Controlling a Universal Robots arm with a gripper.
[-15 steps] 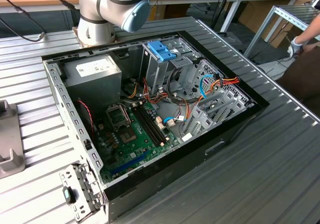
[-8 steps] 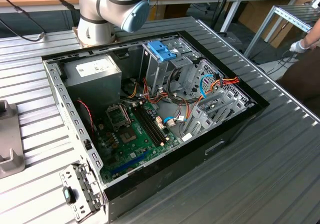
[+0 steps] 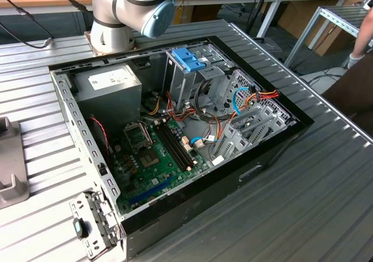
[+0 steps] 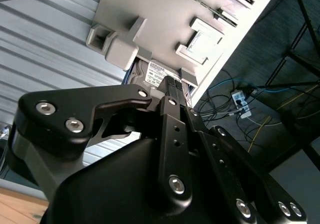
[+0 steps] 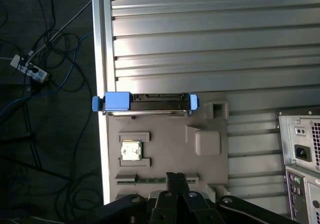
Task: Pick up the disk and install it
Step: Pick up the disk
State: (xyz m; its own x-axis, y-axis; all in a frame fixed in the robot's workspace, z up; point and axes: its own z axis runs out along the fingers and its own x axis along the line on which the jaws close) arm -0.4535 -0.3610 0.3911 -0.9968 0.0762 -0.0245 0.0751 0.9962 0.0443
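The disk (image 5: 150, 102) stands on edge in a slot of a grey fixture plate (image 5: 165, 134), its light-blue carrier showing at both ends. In the second wrist view the disk (image 4: 156, 74) shows its labelled face just beyond the fingertips. My gripper (image 5: 175, 176) hovers over the fixture plate a short way from the disk, its two fingers pressed together with nothing between them. In the second wrist view the gripper (image 4: 172, 87) points toward the disk's edge.
The open computer case (image 3: 175, 133) lies on the ribbed metal table (image 3: 326, 192), with a blue-handled carrier (image 3: 189, 58) atop its drive cage. The fixture plate (image 3: 9, 168) sits at the exterior view's left edge, holding a processor chip (image 5: 131, 150). Cables cover the floor (image 5: 45, 74). A person's arm (image 3: 364, 34) is at the right.
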